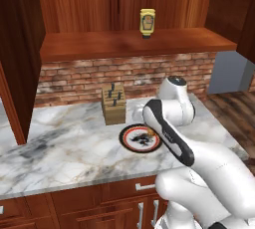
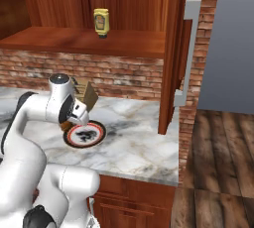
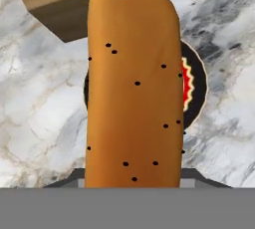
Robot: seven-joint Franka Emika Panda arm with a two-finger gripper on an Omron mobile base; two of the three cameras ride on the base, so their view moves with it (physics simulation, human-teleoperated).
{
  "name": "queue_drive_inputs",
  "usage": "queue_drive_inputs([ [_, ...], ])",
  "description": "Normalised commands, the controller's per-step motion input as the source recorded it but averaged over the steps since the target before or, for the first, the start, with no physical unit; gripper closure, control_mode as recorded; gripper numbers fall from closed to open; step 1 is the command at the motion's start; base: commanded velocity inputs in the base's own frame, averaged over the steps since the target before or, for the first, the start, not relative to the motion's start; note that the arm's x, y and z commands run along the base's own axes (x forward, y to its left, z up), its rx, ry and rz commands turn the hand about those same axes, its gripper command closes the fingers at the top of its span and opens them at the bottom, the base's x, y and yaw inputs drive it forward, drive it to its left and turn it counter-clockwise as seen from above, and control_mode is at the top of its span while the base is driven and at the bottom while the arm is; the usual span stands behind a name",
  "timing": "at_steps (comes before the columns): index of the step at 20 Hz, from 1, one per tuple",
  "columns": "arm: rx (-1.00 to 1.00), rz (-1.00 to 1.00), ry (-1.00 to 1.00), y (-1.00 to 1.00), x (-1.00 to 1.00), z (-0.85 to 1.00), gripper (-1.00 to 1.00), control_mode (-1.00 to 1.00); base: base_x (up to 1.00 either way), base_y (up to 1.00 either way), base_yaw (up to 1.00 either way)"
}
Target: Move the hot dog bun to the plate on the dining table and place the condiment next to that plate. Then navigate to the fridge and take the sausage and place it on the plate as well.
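Note:
The tan-orange hot dog bun (image 3: 133,83), dotted with dark seeds, stands lengthwise right in front of the hand camera and hides the fingertips. It hangs above a white plate with a black rim and red ring (image 3: 191,84) on the marble counter (image 1: 60,143). My gripper (image 2: 77,119) points down over that plate (image 2: 97,134) and appears shut on the bun. The yellow condiment bottle (image 1: 147,22) stands upright on the wooden shelf (image 2: 101,22) above the counter. The blue plate, the dining table and the sausage are out of view.
A wooden knife block (image 1: 114,104) stands just behind the ringed plate (image 1: 128,142), against the brick wall. Wooden cabinet sides flank the shelf. The grey wall (image 2: 232,43) rises at the right beyond the counter's end, over a wood floor.

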Motion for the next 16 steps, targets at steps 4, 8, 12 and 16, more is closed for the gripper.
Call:
queue_drive_inputs([
  [4, 0.04, 0.03, 0.00, -0.39, -0.89, 1.00, 1.00, -1.00, 0.00, 0.00, 0.00],
  [8, 0.01, 0.05, 0.00, -0.50, -0.86, 0.75, 1.00, -1.00, 0.00, 0.00, 0.00],
  [12, 0.00, 0.06, 0.00, -0.29, -0.56, 0.22, 1.00, 1.00, -0.17, -0.04, 0.00],
  [16, 0.00, 0.00, 0.00, 0.00, 0.00, 0.00, 1.00, 1.00, -0.95, 0.00, 0.00],
])
